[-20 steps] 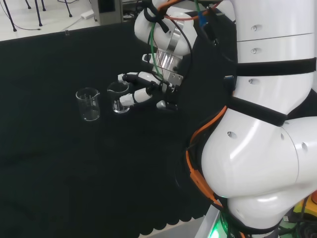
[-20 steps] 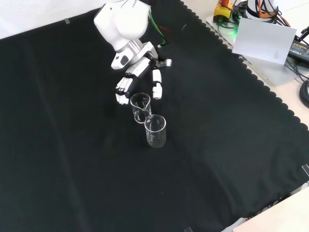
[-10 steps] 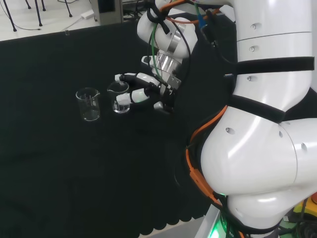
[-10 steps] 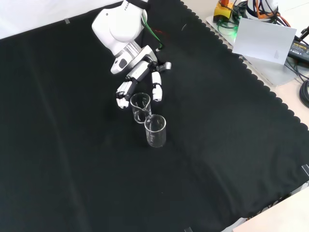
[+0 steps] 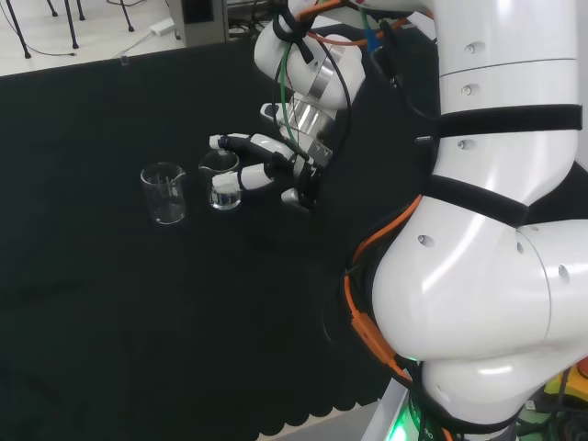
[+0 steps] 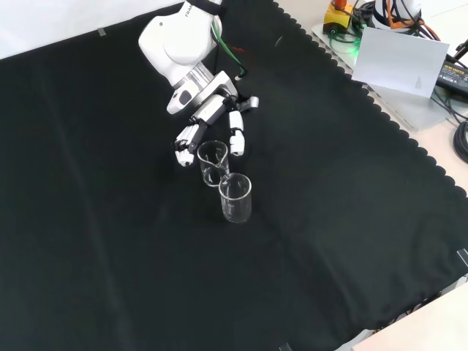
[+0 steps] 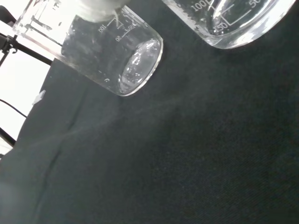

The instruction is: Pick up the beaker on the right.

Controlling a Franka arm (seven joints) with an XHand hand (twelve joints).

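**A:** How far along are you, going from the near end of the worktop (image 6: 110,278) outward in the front view?

**B:** Take the near beaker (image 6: 235,197) as your landmark. It stands upright on the black cloth, untouched. Just behind it, almost touching, stands the far beaker (image 6: 213,161); in the head view this one is on the right (image 5: 220,179), so it is the one you want. Both sit flat on the cloth, so nothing is lifted yet.

**A:** And the robot hand?

**B:** The robot hand (image 6: 212,121) is directly beyond the far beaker, away from your landmark. Its fingers (image 6: 187,137) reach along one side of the glass and another digit (image 6: 236,134) along the other, so the beaker sits between them. They look only partly curled, not wrapped round it; I judge the hand is not gripping yet, though contact is hard to tell.

**A:** So what remains?

**B:** The approach looks done. You have the closing, then the lift, without knocking the landmark beaker close by.
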